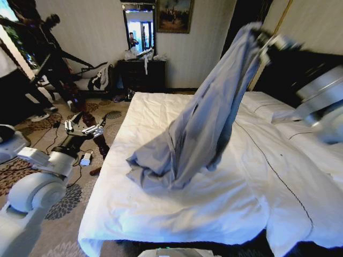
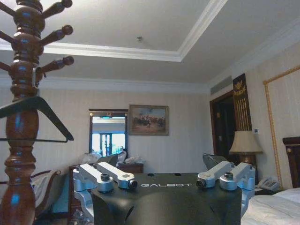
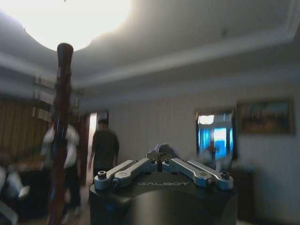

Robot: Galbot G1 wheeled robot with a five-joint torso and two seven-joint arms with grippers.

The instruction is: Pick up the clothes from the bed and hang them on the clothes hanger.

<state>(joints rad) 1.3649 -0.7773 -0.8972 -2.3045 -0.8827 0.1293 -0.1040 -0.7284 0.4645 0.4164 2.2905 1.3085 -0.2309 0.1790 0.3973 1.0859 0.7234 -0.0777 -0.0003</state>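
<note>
Clothes (image 1: 206, 115) (tail trailing) above white bed (image 1: 177, 209)

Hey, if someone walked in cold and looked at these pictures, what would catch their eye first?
First, the grey-blue shirt, pinched at its top by the right gripper and hanging in a long drape, its lower end bunched on the white bed. Next, the dark wooden coat stand close by the open left gripper, beside the bed.
</note>
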